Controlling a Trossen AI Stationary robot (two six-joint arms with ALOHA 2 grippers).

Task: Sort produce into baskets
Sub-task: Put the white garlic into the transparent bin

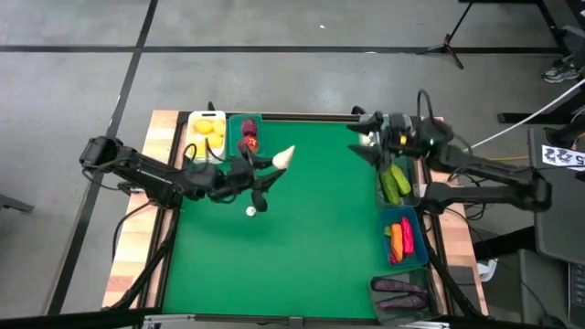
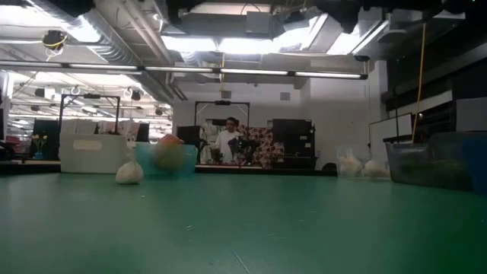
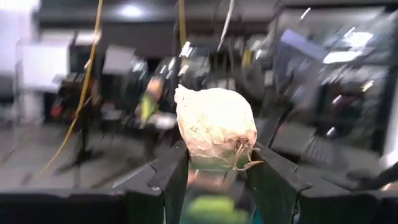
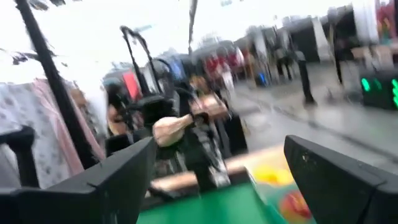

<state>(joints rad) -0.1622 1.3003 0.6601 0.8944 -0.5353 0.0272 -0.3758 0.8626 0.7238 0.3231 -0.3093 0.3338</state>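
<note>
Garlic bulb [image 3: 215, 127] sat pinched between the left hand's [image 3: 214, 180] two dark fingers [image 3: 171, 171], papery skin and a dry root curl showing. That hand hovered just beside the teal basket [image 1: 247, 137], which seemed to hold red produce, though it was hard to tell. Another garlic bulb [image 1: 250, 211] lay on the green table [image 1: 311, 228] near that basket. Well apart from the basket, at the table's far corner, the right hand [image 4: 217, 174] was moving, fingers spread wide and empty.
</note>
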